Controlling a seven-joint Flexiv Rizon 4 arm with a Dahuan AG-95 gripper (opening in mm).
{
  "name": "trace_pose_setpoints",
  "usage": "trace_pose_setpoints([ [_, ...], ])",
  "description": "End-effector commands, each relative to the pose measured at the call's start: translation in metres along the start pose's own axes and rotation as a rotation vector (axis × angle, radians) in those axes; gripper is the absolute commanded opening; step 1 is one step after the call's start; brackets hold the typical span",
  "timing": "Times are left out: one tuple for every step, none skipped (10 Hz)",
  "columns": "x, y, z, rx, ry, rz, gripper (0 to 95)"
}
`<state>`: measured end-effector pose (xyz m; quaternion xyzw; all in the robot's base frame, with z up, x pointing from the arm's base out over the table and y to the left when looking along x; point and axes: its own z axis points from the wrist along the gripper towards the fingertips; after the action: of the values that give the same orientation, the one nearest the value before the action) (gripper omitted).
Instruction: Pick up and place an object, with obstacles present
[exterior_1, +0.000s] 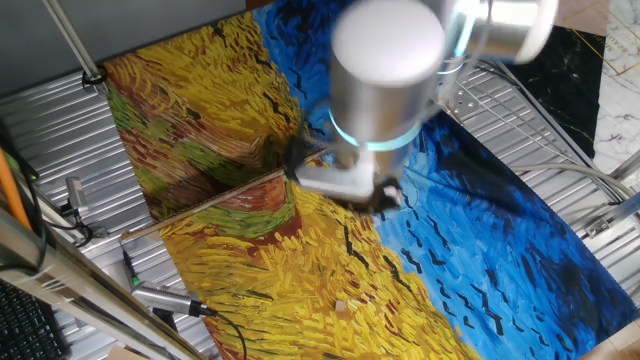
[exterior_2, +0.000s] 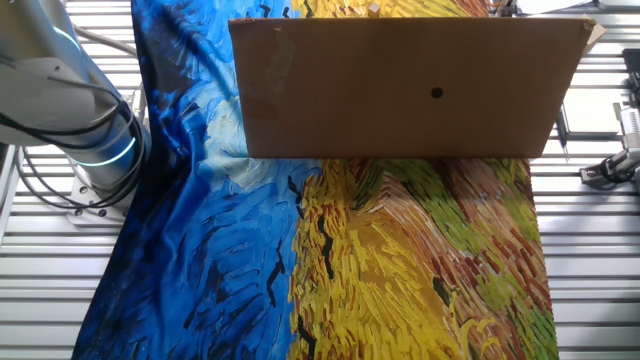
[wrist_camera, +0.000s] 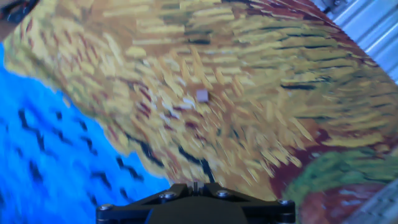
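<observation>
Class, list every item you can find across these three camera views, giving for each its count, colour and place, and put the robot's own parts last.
Tiny pale tan blocky piece: one, pale tan, lying on the cloth's yellow area.
Painted cloth: one, blue and yellow brushstroke pattern, spread over the table.
Flat cardboard panel: one, brown, standing upright across the cloth.
Ribbed metal table: one, silver, beneath the cloth.
Robot arm: one, silver with a cyan light ring, above the cloth.
Gripper: one, dark; the fingers are visible.
</observation>
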<state>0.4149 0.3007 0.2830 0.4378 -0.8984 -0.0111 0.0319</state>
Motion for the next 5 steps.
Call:
trace_pose_setpoints([
  [0.0237,-0.0101,-0.0094,-0.006,0.001,-0.029,0.0],
  [0.0249,-0.0095,-0.0093,-0.012,-0.008,-0.008,0.0],
  [0.0249,-0.0095,-0.0093,-0.010,-0.006,0.002,0.0],
  [0.0249,-0.0095,-0.0093,-0.006,-0.006,0.014,0.0],
  [0.0249,-0.0095,-0.0093,-0.006,-0.011,0.040,0.0],
])
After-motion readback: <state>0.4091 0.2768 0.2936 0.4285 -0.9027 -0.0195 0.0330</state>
